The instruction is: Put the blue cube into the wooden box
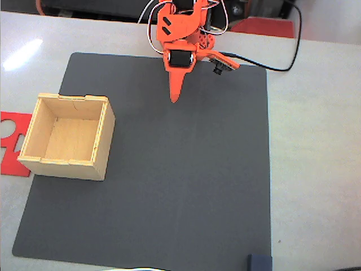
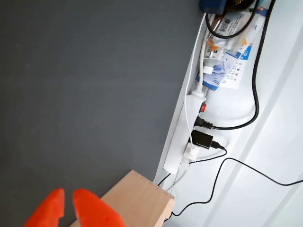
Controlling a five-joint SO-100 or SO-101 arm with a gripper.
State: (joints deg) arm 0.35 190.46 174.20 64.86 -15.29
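Note:
The blue cube (image 1: 259,262) lies at the bottom edge of the fixed view, on the dark mat's near right corner. In the wrist view the blue cube (image 2: 212,5) is cut off by the top edge, at the mat's border. The wooden box (image 1: 67,135) stands open-topped and empty on the mat's left side, and one corner of the wooden box (image 2: 137,201) shows low in the wrist view. My orange gripper (image 1: 175,97) hangs over the mat's far edge, pointing down, far from cube and box. Its fingertips (image 2: 90,210) stand together, holding nothing.
A dark grey mat (image 1: 180,180) covers most of the white table. A flat red cut-out sheet (image 1: 12,141) lies left of the box. Black and white cables (image 1: 282,62) trail behind the arm. A power strip (image 2: 189,137) with plugs runs beyond the mat's edge.

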